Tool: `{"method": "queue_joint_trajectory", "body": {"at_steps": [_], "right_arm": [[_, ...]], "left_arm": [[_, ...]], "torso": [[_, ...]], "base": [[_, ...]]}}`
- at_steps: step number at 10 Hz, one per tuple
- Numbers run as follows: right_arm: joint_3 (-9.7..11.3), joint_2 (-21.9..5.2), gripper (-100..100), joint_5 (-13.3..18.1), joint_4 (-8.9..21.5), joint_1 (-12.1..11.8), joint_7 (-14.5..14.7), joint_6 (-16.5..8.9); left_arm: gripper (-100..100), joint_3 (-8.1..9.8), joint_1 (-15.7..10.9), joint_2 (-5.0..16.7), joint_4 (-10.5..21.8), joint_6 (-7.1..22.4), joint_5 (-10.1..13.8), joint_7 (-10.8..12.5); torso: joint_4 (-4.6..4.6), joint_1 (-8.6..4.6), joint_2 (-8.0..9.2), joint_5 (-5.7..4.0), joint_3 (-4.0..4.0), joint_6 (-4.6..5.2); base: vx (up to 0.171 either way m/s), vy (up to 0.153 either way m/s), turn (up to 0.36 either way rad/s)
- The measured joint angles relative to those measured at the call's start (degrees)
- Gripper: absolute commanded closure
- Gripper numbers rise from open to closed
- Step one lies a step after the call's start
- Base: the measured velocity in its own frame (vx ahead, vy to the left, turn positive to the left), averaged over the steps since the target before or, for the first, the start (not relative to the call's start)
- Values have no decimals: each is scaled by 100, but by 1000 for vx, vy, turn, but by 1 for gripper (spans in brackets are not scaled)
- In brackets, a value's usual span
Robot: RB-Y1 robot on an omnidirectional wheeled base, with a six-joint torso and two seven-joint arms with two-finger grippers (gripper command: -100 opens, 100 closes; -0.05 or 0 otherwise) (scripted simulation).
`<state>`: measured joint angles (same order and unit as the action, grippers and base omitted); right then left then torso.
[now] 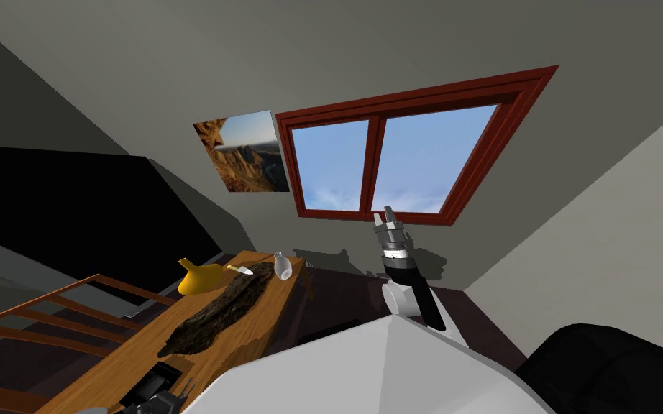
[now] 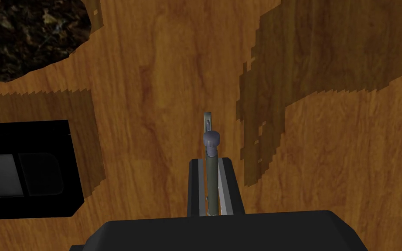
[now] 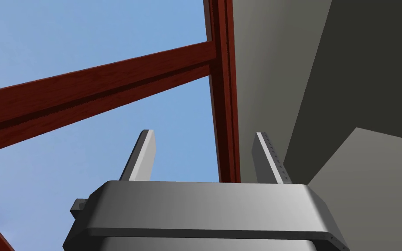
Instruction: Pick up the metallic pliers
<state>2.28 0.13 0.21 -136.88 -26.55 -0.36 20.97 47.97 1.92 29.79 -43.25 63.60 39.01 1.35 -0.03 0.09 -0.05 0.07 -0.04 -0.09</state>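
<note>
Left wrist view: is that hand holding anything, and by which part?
The left gripper is shut on the pliers, pinching the handles behind the round pivot; the nose sticks out ahead. The right gripper holds nothing.

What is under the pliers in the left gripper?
Under the pliers, shut in the left gripper, lies bare wooden table top. A black box lies beside, not beneath. The gripper's body covers the pliers' rear end; whether they touch the wood, I cannot tell.

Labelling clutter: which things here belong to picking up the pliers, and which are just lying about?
Job: pliers, left tool shut on them, wooden table.
Lying about: black cassette, dark runner, yellow jug, white bottle; right tool, open, held up.
</note>
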Motion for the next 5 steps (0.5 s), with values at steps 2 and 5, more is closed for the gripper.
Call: {"method": "queue_joint_trajectory", "body": {"at_steps": [2, 5], "right_arm": [[0, 0, 0, 0, 0, 0, 0, 0], [0, 0, 0, 0, 0, 0, 0, 0]], "left_arm": [[100, -326, -39, 112, 65, -40, 161, 76], [0, -688, -78, 251, 146, -78, 342, 175]], "torso": [[-1, -1, 2, -1, 0, -5], [0, -3, 2, -4, 1, -2]], "base": [[12, -13, 162], [6, -9, 43]]}}
